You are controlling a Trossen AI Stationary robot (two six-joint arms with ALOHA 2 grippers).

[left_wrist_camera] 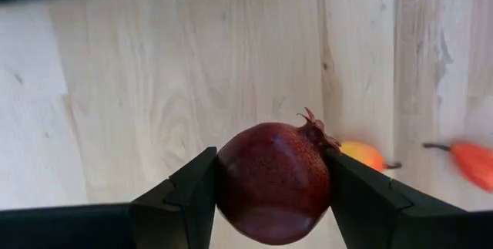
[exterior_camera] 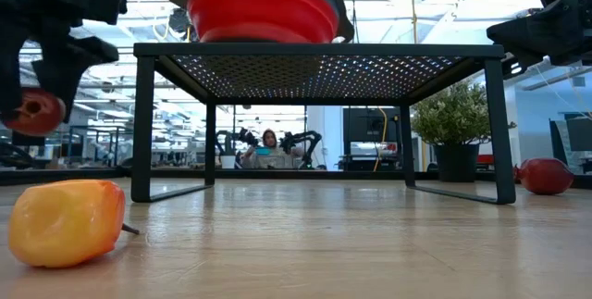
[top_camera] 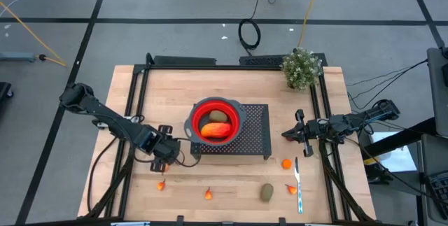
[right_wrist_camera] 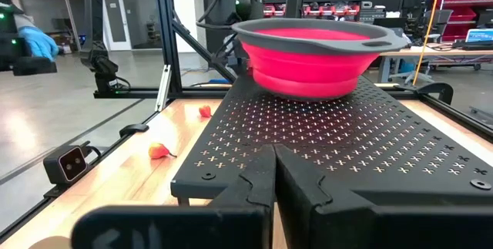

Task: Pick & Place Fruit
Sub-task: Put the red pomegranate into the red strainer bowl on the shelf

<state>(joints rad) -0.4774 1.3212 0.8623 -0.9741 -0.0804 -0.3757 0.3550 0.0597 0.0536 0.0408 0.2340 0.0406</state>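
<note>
My left gripper (top_camera: 162,157) points down over the table's near left, shut on a dark red round fruit (left_wrist_camera: 273,180) that also shows in the low view (exterior_camera: 37,109). A red bowl (top_camera: 215,121) stands on a black perforated rack (top_camera: 255,135) and holds a long orange fruit (top_camera: 215,131) and a brownish-green oval (top_camera: 218,116). Small orange bits (top_camera: 161,185) (top_camera: 208,194), a green oval (top_camera: 267,192) and orange-red bits (top_camera: 290,189) (top_camera: 286,163) lie on the table's near part. My right gripper (top_camera: 294,133) waits shut and level at the rack's right side. My left gripper pinches the dark red fruit by its two opposite round sides (left_wrist_camera: 223,183) between its two fingers (left_wrist_camera: 192,195), coming from above and pointing down. The fruit's little crown (left_wrist_camera: 312,122) points sideways. The fruit hangs lifted clear of the table (exterior_camera: 277,234).
A silver utensil with a light-blue handle (top_camera: 298,184) lies near the front right. A potted plant (top_camera: 302,67) stands at the far right corner. A yellow-orange bit (exterior_camera: 65,222) lies on the wood below my left gripper. Bare wood lies left of the rack.
</note>
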